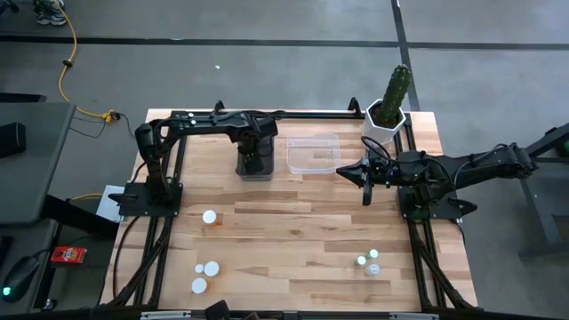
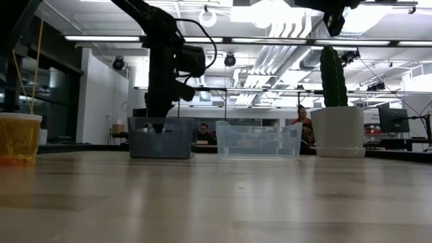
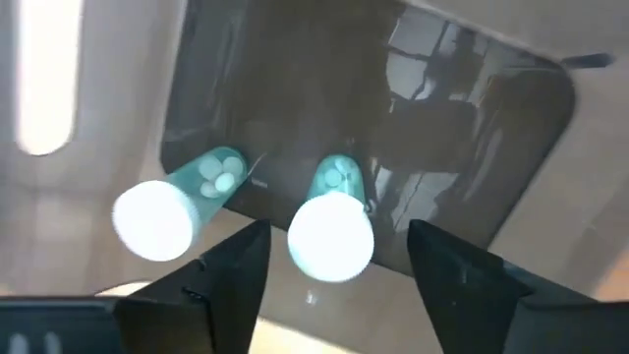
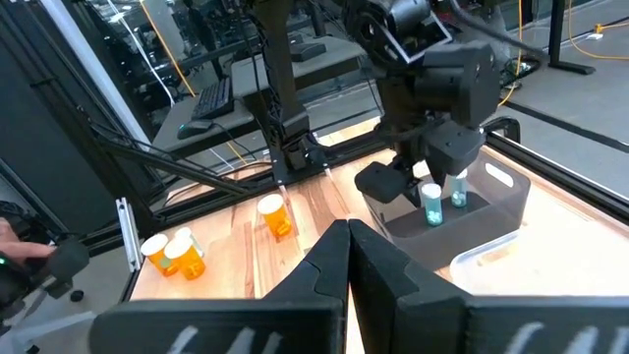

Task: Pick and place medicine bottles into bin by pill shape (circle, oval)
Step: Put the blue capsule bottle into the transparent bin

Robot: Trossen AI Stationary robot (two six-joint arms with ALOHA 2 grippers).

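The left gripper (image 1: 253, 164) hangs in the upper middle of the overhead frame, its fingers spread and released inside the dark grey translucent plastic bin (image 1: 254, 174). In the left wrist view a clear-bluish pill bottle with a round white cap (image 3: 331, 221) sits between the parted fingers (image 3: 232, 264), touching neither, with a second bluish white-capped bottle (image 3: 177, 205) standing just beside it on the bin floor. Right of the grey bin stands a clear rectangular plastic bin (image 1: 312, 154). Three orange white-capped bottles (image 1: 210, 218) and a smaller bluish one stand at lower left and three bluish ones (image 1: 372, 264) at lower right. The right gripper (image 1: 367, 174), clenched with nothing in it, waits right of the clear bin, below the green cactus in a white pot (image 1: 389, 111).
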